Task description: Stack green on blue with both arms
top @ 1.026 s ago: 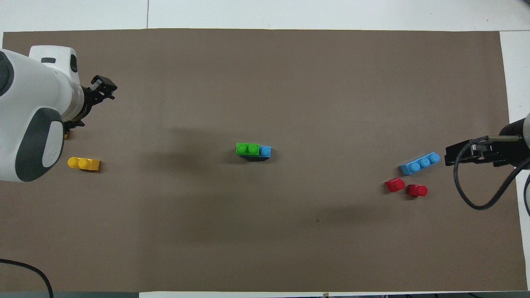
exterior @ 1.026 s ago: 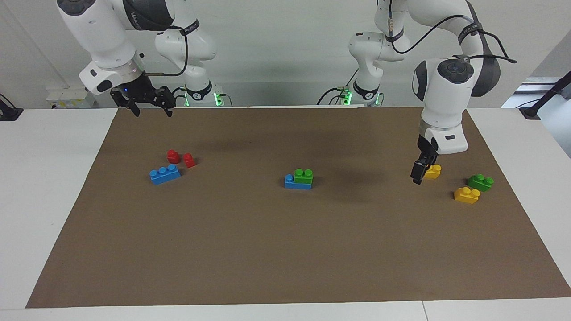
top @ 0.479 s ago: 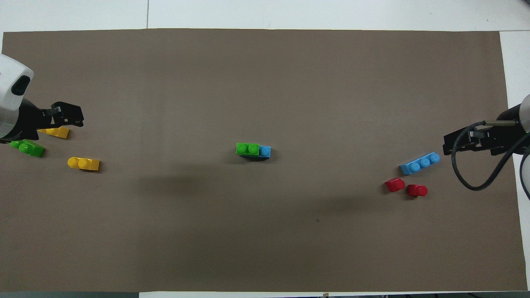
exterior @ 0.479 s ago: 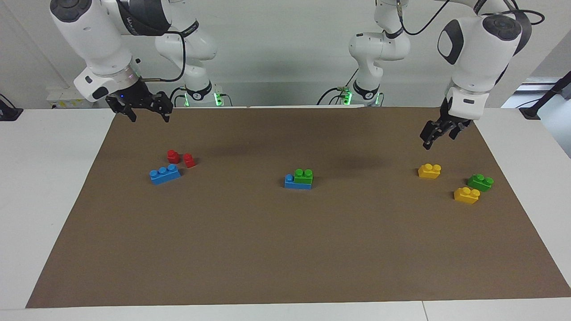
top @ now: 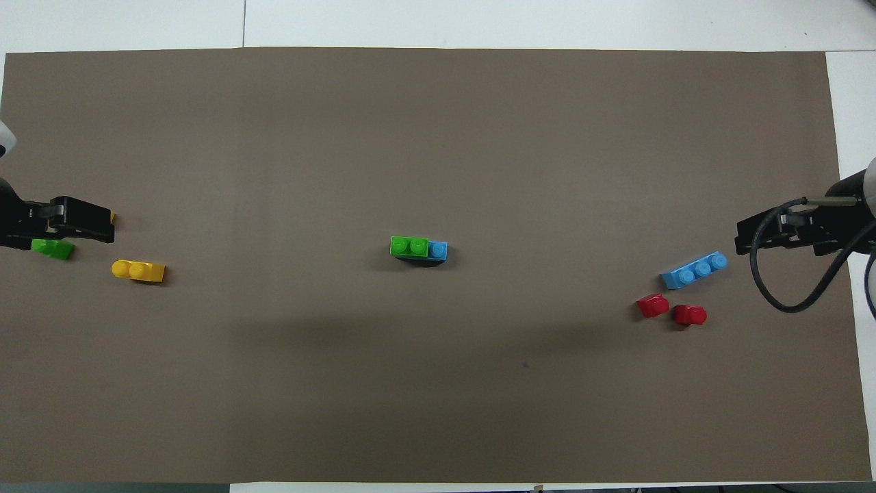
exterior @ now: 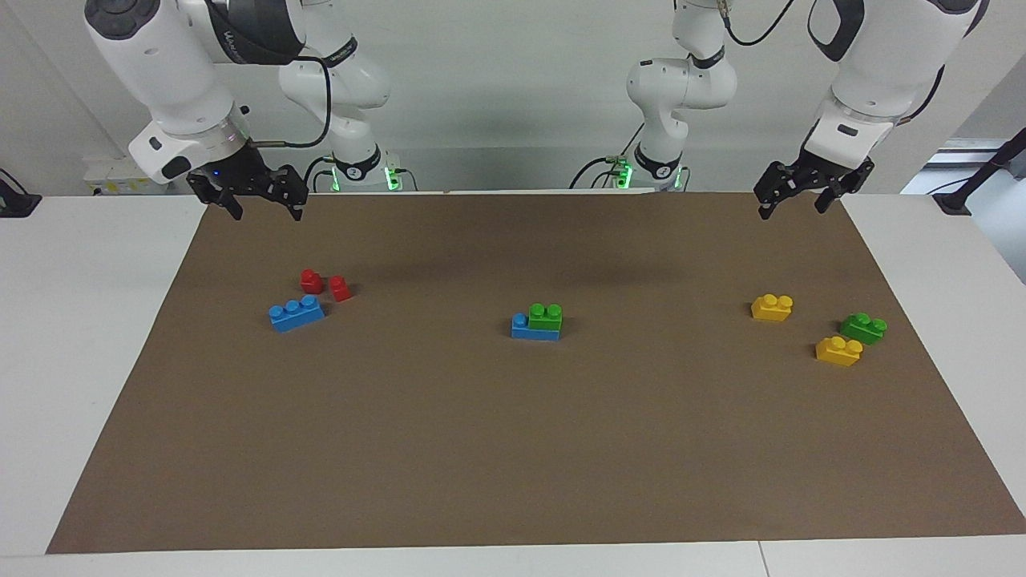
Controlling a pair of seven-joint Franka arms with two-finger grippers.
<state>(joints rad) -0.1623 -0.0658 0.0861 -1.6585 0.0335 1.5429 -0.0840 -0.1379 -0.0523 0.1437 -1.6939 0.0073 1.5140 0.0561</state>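
A green brick point(exterior: 545, 316) sits on a blue brick point(exterior: 525, 329) at the middle of the brown mat, covering two of its studs; the stack also shows in the overhead view point(top: 409, 246). A second blue brick point(exterior: 296, 313) lies at the right arm's end. A second green brick point(exterior: 863, 327) lies at the left arm's end. My left gripper point(exterior: 792, 207) is open and empty, raised over the mat's left-arm end. My right gripper point(exterior: 266, 210) is open and empty, raised over the mat's right-arm end. Neither touches a brick.
Two yellow bricks point(exterior: 772, 307) point(exterior: 838, 350) lie beside the loose green brick. Two small red bricks point(exterior: 311, 280) point(exterior: 340, 288) lie just nearer to the robots than the loose blue brick. White table point(exterior: 96, 320) surrounds the mat.
My left gripper has risen from beside the yellow brick and pulled back toward the robots, empty. My right gripper has hardly moved. No brick has shifted.
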